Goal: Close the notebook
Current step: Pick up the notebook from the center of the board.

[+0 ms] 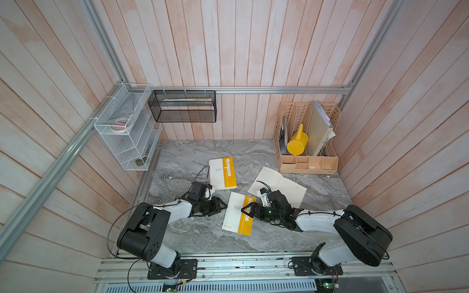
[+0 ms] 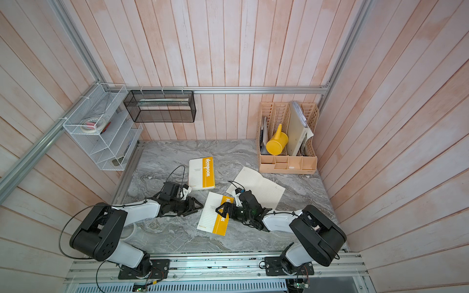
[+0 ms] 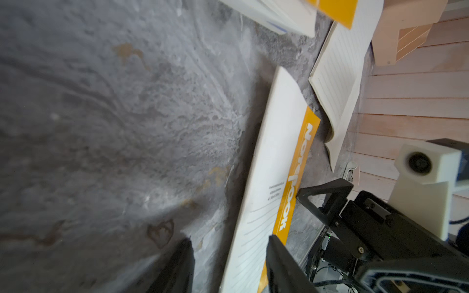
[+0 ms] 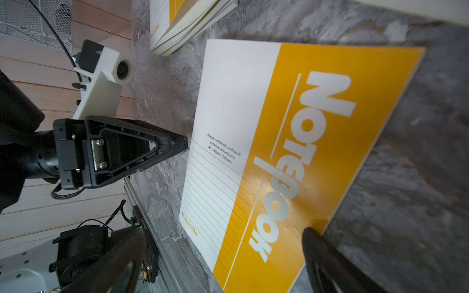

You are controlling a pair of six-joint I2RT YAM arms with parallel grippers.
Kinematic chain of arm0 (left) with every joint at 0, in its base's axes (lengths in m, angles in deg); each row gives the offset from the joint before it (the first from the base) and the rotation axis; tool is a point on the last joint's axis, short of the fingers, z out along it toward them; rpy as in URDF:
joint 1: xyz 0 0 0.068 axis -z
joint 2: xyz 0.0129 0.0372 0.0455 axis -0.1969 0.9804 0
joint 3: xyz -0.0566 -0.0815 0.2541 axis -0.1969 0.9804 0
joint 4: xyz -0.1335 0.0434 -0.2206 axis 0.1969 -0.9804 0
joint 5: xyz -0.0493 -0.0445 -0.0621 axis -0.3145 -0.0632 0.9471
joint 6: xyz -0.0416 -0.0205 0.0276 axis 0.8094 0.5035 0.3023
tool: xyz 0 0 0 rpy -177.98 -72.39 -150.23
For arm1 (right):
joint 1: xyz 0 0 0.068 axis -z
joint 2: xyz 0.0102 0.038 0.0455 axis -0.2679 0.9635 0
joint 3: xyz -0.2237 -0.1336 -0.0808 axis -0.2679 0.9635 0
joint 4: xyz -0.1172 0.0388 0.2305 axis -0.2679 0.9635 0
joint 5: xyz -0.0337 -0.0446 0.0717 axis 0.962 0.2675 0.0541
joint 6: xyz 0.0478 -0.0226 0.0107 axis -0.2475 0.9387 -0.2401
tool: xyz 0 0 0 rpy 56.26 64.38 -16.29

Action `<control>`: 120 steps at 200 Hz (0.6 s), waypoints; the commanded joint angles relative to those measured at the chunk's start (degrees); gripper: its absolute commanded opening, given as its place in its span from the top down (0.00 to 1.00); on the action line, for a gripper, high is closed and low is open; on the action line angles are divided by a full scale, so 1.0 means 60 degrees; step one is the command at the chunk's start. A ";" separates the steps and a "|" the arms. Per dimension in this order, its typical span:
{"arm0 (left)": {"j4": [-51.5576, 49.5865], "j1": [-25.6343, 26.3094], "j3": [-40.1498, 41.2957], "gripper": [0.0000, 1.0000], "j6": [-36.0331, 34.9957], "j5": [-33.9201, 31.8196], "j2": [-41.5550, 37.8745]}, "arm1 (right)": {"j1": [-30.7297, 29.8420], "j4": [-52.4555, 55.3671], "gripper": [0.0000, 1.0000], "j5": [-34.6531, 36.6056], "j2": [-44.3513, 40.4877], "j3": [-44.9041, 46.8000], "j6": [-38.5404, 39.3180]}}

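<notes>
Two jaw pairs apart, notebook (image 1: 232, 215) closed, beside left gripper (image 1: 222, 208), under right gripper (image 1: 245, 210).

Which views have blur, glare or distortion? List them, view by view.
Both top views: sharp and evenly lit, but the wide-angle lens splays the wall planks outward. Left wrist view: table smeared, left gripper tips out of focus, front notebook print soft. Right wrist view: cover print crisp, a soft sheen on the yellow band, right gripper tips blurred.

White-and-yellow notebook (image 1: 234, 215) with ruled lines; grey marbled table (image 1: 193, 236); yellow watering can (image 1: 297, 143).
</notes>
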 commanded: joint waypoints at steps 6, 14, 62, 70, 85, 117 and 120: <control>0.0127 -0.0026 -0.0094 0.51 -0.0177 0.0103 0.0534 | -0.0003 0.0494 0.02 0.0282 -0.0119 0.0204 -0.0035; 0.0239 -0.0014 -0.0065 0.51 -0.0141 0.0157 0.0620 | -0.0003 0.0492 0.02 0.0274 -0.0107 0.0198 -0.0036; 0.1168 -0.0027 0.0173 0.54 0.0224 0.0920 0.1188 | -0.0010 0.0470 0.02 0.0252 -0.0089 0.0198 -0.0037; 0.1466 -0.0035 0.0267 0.55 0.0344 0.1136 0.1295 | -0.0004 0.0466 0.02 0.0250 -0.0090 0.0199 -0.0035; 0.1819 -0.0027 0.0367 0.56 0.0509 0.1296 0.1507 | -0.0003 0.0452 0.02 0.0252 -0.0078 0.0192 -0.0035; 0.2372 -0.0027 0.0510 0.59 0.0735 0.1573 0.1719 | -0.0002 0.0452 0.02 0.0223 -0.0052 0.0196 -0.0035; 0.2416 -0.0027 0.0523 0.60 0.0751 0.1613 0.1740 | -0.0003 0.0449 0.02 0.0223 -0.0050 0.0190 -0.0026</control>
